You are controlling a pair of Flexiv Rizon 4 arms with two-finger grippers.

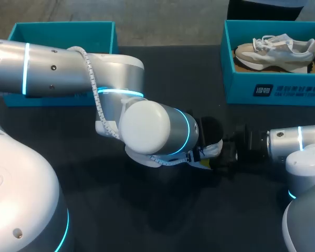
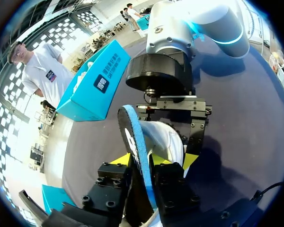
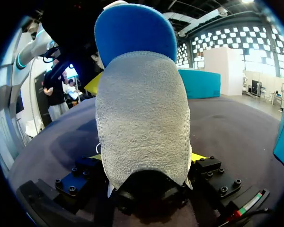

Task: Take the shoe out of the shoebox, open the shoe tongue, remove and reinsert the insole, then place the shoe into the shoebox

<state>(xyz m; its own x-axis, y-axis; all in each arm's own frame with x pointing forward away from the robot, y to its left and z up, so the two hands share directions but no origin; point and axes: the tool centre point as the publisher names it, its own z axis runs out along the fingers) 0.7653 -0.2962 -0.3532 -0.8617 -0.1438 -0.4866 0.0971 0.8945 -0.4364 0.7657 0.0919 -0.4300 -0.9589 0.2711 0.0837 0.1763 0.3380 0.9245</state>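
Gripping the insole (image 2: pixel 135 142) edge-on, the left pincer (image 2: pixel 154 160) could buckle or drop it against the shoe (image 3: pixel 142 118), which the right pincer (image 3: pixel 146 158) clamps over the worktop (image 3: pixel 227 127), if the arms misalign.

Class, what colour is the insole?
The insole is bright blue, clearest beyond the shoe in the right wrist view.

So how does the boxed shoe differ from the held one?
Boxed shoe lies in the right box, untouched; held shoe is outside, clamped by the right gripper. Held shoe's insole sticks out, in the left gripper; boxed shoe shows none. Both pale.
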